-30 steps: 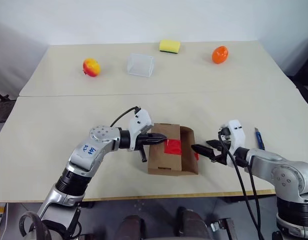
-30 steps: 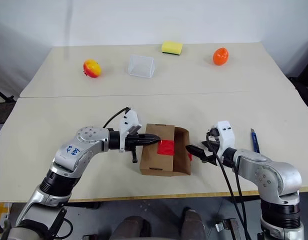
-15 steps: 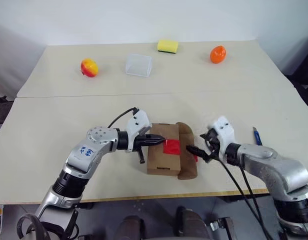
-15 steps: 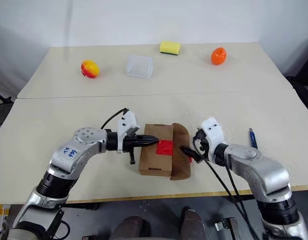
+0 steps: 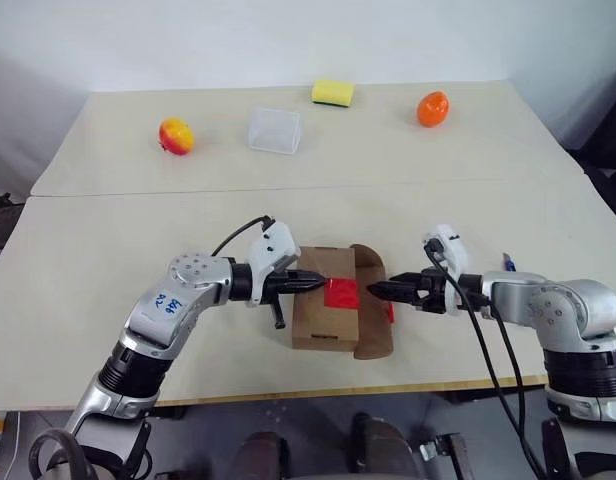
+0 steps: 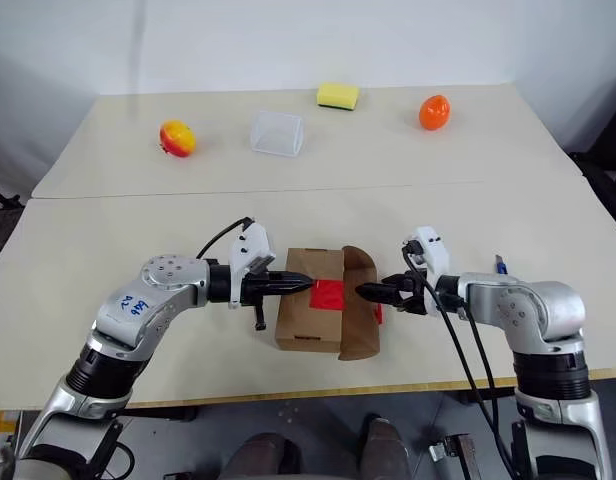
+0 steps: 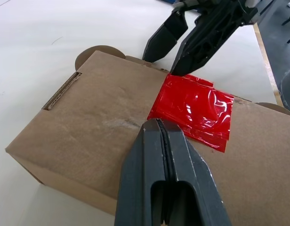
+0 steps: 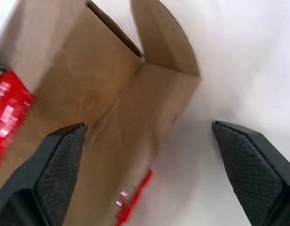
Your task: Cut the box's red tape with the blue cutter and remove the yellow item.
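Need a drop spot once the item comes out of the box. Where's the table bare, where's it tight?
Bare: the wide middle band between the box and the far row of red-yellow fruit, clear container, yellow sponge and orange fruit; also the near-left table. Tight: around the box, flanked by left gripper and right gripper.

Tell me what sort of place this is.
Probably a lab or test room: two plain tables pushed together before a bare white wall, with practice props laid out, a box, sponge and toy fruit.

Two beige tables [image 5: 78, 250] – white wall [image 5: 288, 40] behind.
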You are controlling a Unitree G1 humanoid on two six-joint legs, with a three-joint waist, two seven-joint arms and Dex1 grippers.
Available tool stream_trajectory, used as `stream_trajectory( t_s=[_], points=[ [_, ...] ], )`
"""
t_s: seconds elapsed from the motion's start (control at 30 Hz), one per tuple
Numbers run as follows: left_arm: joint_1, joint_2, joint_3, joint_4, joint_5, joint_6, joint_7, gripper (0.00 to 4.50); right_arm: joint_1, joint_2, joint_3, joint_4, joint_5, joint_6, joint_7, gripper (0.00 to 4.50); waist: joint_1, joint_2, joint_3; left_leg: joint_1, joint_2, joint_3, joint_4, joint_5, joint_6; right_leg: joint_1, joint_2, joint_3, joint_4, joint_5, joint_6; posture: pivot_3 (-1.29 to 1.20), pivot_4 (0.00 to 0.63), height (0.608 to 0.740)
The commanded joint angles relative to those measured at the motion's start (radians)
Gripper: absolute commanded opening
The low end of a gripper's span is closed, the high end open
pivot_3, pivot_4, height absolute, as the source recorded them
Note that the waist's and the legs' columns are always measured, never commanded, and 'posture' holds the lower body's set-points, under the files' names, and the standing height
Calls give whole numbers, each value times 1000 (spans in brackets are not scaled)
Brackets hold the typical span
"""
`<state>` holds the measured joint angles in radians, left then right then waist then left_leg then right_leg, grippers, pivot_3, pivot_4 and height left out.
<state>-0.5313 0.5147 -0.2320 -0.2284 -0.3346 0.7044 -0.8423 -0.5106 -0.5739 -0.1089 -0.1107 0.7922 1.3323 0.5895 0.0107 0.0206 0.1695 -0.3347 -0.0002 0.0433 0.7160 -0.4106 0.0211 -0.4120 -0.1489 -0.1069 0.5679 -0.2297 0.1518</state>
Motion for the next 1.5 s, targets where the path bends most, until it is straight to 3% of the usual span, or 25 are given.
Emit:
stream_trajectory(
  t_s=[0.03, 0.3, 0.43, 0.53, 0.8, 1.03, 1.23, 1.5],
  points=[
    [43, 14, -35, 13, 10, 35, -6, 0, -26, 17, 27, 9, 49, 57, 48, 3496, -3, 0, 0, 0, 0, 0, 0, 0, 0, 0, 0, 0, 0, 0, 0, 0, 150, 740],
    [60, 20, -33, -6, 9, 17, -17, 0, -120, 45, 84, 189, -10, 65, 71, 701, -12, 0, 0, -1, 0, 0, 0, 0, 0, 0, 0, 0, 0, 0, 0, 0, 150, 740],
    [79, 33, -25, -23, 2, -1, -34, 0, -190, 60, 98, 306, -41, 80, 75, 701, -15, 0, 0, 0, 0, 0, 0, 0, 0, 0, 0, 0, 0, 0, 0, 0, 150, 740],
    [88, 38, -20, -10, 9, -23, -45, 0, -220, 55, 101, 336, -56, 79, 84, 137, -15, 0, 0, 0, 0, 0, 0, 0, -1, 0, 0, 0, 0, 0, 0, 0, 150, 740],
    [82, -25, -51, 62, 34, -117, -50, 0, -249, -23, -82, 186, 29, 263, 48, 61, 0, 2, 1, -3, -1, 0, 0, 0, -1, -1, -1, -1, 0, 0, 0, 0, 150, 740],
    [31, -207, -106, 183, 60, -206, -4, 0, -201, -240, -193, 89, 281, 282, -57, 61, 22, 2, 1, -7, -3, -1, 1, 0, 0, -1, -2, -3, -5, 0, 1, 0, 150, 740],
    [-49, -390, -161, 336, 99, -316, 14, 0, -236, -439, -151, 87, 481, 282, -179, 61, 26, 2, 2, -11, -3, 0, 2, 0, 1, -1, -2, -5, -9, 1, 2, 0, 150, 740],
    [39, -365, -134, 328, 133, -357, 29, 0, -362, -471, 1, 156, 586, 282, -310, 61, 13, 2, 2, -12, 0, 1, 1, 0, 1, -5, -1, -5, -9, 1, 2, 0, 150, 740]
  ],
)
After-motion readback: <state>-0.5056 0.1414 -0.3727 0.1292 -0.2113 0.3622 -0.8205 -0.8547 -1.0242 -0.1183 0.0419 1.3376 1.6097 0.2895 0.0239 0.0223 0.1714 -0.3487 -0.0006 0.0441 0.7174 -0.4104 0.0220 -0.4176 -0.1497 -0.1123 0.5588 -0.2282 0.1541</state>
